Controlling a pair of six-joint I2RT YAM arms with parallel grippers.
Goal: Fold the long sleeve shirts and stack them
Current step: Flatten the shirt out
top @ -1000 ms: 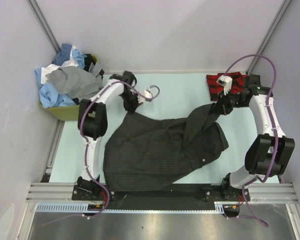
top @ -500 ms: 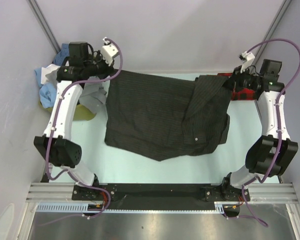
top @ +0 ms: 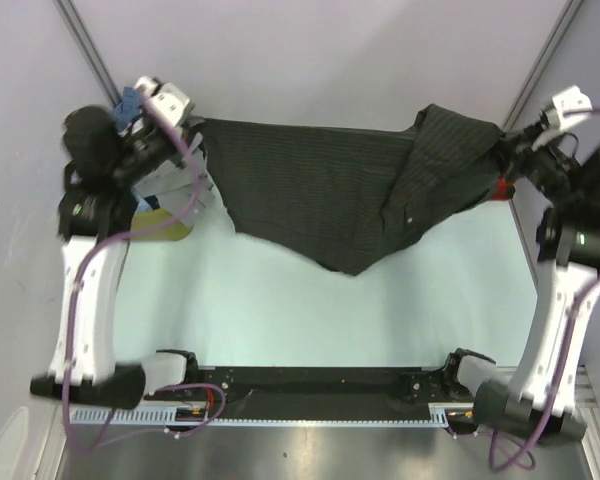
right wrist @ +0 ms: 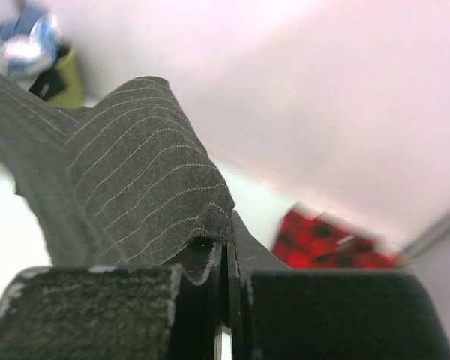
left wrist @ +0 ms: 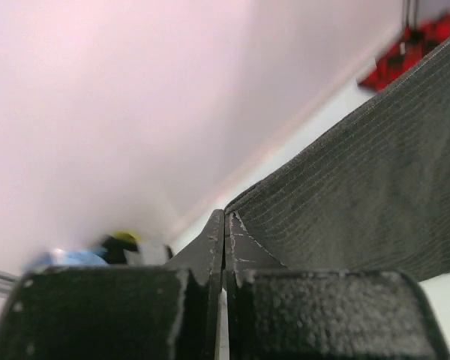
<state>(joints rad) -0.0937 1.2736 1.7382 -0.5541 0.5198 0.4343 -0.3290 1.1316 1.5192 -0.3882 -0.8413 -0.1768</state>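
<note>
Spread out: charcoal pinstripe shirt (top: 330, 190), long axis left-right, hanging over far side of desk (top: 280, 310), lower edge sagging to point toward near edge; left claw (top: 194, 128) clamped on its left corner, right claw (top: 502, 150) clamped on right corner; red plaid shirt (right wrist: 322, 238) beyond.

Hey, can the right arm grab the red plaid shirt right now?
Probably not yet: the right gripper is shut on the dark shirt. The plaid shirt lies on the table well below it, but reach looks fine once it lets go.
</note>
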